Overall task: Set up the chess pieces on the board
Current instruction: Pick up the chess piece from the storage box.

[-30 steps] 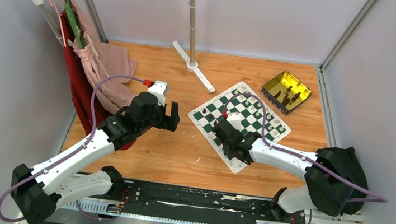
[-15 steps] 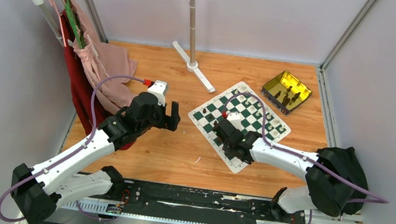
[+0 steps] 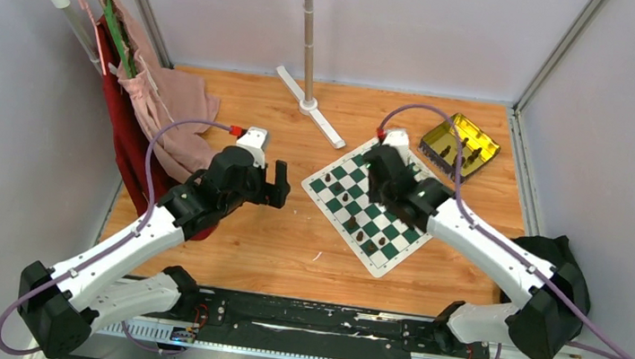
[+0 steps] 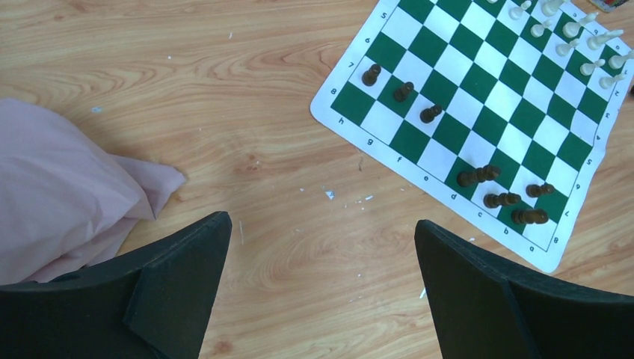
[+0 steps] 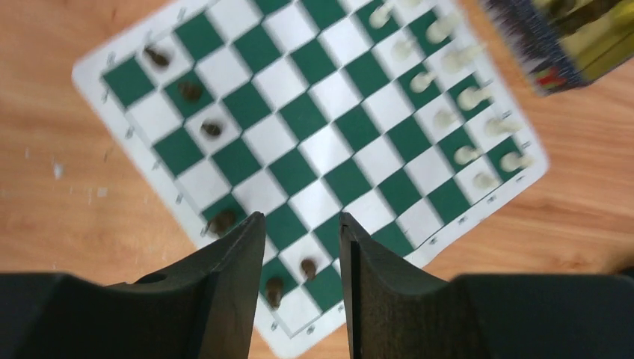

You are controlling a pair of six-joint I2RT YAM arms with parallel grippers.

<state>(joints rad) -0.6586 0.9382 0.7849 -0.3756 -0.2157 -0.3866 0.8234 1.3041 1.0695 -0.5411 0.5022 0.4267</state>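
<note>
Chess pieces (image 4: 502, 200) stand in two groups on the board (image 3: 331, 184), and none is between any fingers. Nearest the arms, the left gripper (image 4: 321, 221) hangs over the bare table (image 3: 289, 239) left of the board, spread as wide as it goes and holding nothing. In its wrist view the board lies ahead and to the right, well clear of both fingertips, and pink cloth (image 4: 60, 172) lies on the wood off the left finger. The board is set cornerwise to the arms. Dark pieces (image 4: 431, 114) keep to its near-left side, three in a slanting row by the left corner and four clustered toward the near corner. Small letters run along that border, h at the left down to a, with numerals up the adjoining edge. The right gripper (image 5: 300, 218) hovers high over the board, fingers partly apart with nothing between them. Checked squares and two dark figures show through the gap, and the clustered dark figures sit just beside and below the fingertips in that blurred view. White pieces (image 4: 572, 28) line the far-right side in two rows. Beyond that side, apart from the board, sits a gold tin (image 3: 460, 144) with dark figures inside; marks on its wall are too blurred to read. Farthest back stands a metal pole (image 3: 309, 43).
</note>
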